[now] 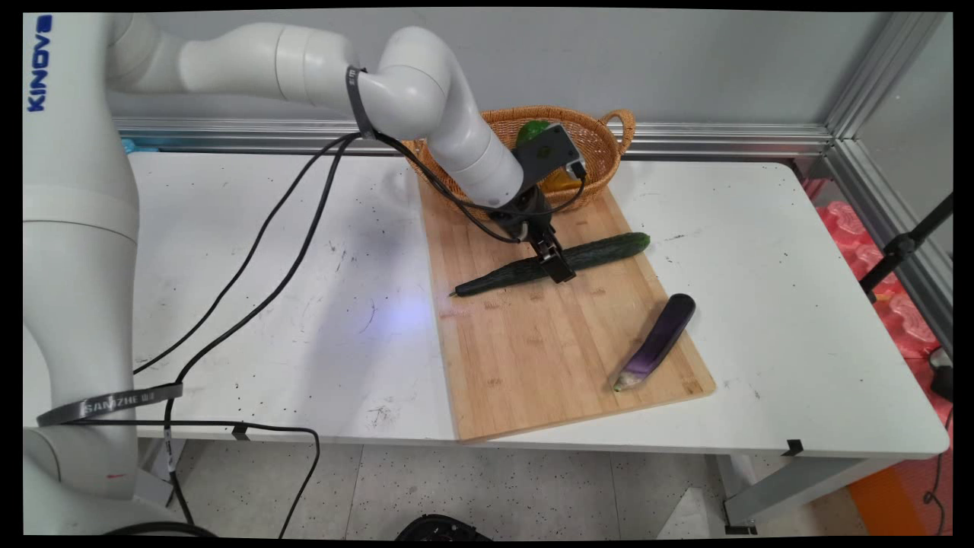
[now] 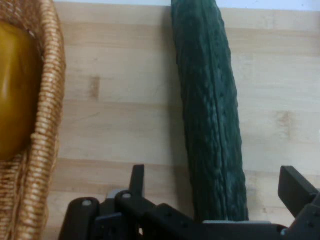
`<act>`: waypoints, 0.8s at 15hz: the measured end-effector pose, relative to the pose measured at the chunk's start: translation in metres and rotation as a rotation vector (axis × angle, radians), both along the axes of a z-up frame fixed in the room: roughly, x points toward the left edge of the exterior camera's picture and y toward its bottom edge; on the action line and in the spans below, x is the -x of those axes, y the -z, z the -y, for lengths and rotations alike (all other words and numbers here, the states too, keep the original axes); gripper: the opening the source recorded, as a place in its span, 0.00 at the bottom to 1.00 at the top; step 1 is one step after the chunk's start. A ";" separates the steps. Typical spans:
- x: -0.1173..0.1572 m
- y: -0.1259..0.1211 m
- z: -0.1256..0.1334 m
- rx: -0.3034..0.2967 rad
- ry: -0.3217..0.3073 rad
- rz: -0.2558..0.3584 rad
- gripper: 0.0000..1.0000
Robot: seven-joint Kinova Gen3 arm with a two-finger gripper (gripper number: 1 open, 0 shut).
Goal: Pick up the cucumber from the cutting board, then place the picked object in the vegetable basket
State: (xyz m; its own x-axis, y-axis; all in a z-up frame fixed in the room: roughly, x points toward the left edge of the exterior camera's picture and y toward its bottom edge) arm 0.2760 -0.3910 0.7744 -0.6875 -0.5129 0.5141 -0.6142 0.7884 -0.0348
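My white table (image 1: 761, 266) spreads widest of all, bare on its left part under my hanging cables (image 1: 251, 259) and bare again along its right side up to the metal frame. On its middle lies one wooden cutting board (image 1: 533, 358), running from the table's near edge, which its front corner slightly overhangs, back to the one wicker basket (image 1: 601, 144) that rests on the board's far end by the wall. The board's near half is open wood except for the eggplant at its right side.

One long dark green cucumber (image 1: 609, 250) lies slantwise across the board's far half, its thick end just over the board's right edge. My claw (image 1: 558, 266) is down at the cucumber's middle; in the hand view the cucumber (image 2: 212, 120) runs straight up from between my two fingers (image 2: 295, 187), which stand well apart with one on each side of it, so the claw is wide open and has hold of nothing.

One purple eggplant (image 1: 658, 340) lies near the board's right edge, well apart from my claw, its stem end toward the near corner.

The basket holds one yellow vegetable (image 2: 15, 90) and one green one (image 1: 531, 131), both partly hidden.
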 end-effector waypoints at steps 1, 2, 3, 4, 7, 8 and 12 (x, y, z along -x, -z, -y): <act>0.001 0.002 0.001 0.000 -0.001 -0.001 1.00; 0.001 0.004 0.002 0.000 -0.001 -0.003 1.00; 0.002 0.006 0.003 0.000 -0.001 -0.005 1.00; 0.003 0.007 0.004 -0.001 0.000 -0.007 1.00; 0.004 0.010 0.005 -0.003 0.002 -0.010 0.00; 0.005 0.011 0.005 -0.004 0.003 -0.011 0.00; 0.008 0.010 0.005 -0.010 0.006 -0.020 0.00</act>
State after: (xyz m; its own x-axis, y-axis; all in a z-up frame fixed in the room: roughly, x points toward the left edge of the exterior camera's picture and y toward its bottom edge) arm 0.2679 -0.3963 0.7641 -0.6801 -0.5140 0.5227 -0.6098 0.7925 -0.0141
